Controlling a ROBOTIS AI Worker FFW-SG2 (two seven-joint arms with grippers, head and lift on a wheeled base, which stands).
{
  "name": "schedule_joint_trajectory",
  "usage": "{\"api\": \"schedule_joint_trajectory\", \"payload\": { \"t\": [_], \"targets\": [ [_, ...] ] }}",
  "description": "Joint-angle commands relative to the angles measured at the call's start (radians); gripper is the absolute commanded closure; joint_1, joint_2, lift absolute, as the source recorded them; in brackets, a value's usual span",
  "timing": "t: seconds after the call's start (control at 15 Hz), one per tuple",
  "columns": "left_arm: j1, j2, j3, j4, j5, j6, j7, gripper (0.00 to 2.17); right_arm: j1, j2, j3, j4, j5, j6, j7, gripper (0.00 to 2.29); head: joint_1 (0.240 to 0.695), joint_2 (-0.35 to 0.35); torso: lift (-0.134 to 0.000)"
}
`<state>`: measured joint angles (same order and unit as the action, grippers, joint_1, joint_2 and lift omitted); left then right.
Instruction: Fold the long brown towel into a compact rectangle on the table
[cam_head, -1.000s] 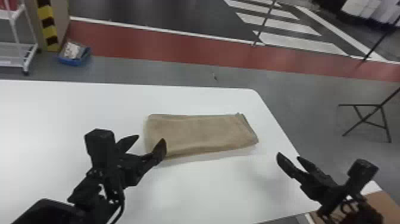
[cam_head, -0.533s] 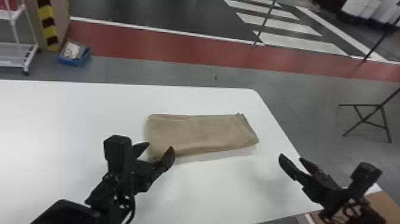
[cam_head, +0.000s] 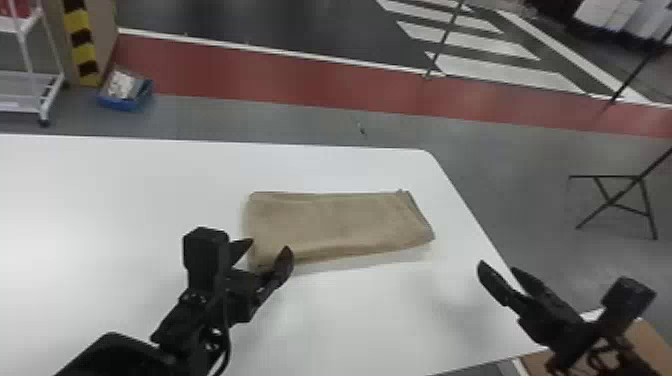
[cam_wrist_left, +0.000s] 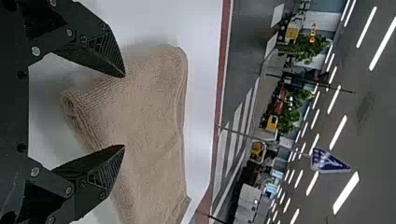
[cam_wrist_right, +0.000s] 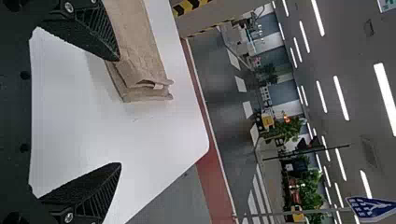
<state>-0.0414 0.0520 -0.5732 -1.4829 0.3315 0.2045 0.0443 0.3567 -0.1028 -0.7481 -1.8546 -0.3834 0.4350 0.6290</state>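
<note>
White tabletop (cam_head: 100, 200) bore the folded brown cloth towel (cam_head: 340, 220); black left gripper (cam_head: 269, 246) and right gripper (cam_head: 498, 267) gaped wide, apparently empty; a shallow pinch risked separating layers.

Could read no words or numbers. Made out a blue sign (cam_wrist_left: 327, 161) with a white pictogram on a pole (cam_wrist_left: 245, 134) in both wrist views. Caught part of a green and white sign (cam_wrist_right: 387, 4) at the right wrist view's edge, too cropped to read. Noted yellow and black warning stripes (cam_head: 81, 37) on a panel (cam_head: 102, 30) and white crossing bars (cam_head: 505, 71) on dark floor (cam_head: 280, 25).
</note>
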Motion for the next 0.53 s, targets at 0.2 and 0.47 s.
{"api": "schedule_joint_trajectory", "payload": {
  "t": [0.2,0.47],
  "targets": [
    [0.0,0.002,0.007,-0.002,0.0,0.043,0.002,0.42,0.002,0.0,-0.004,0.0,0.0,-0.006,0.006,0.09,0.695,-0.35,-0.124],
    [0.0,0.005,0.006,-0.008,-0.003,0.092,0.002,0.75,0.008,0.0,-0.007,0.0,-0.002,-0.012,0.009,0.09,0.695,-0.35,-0.124]
  ]
}}
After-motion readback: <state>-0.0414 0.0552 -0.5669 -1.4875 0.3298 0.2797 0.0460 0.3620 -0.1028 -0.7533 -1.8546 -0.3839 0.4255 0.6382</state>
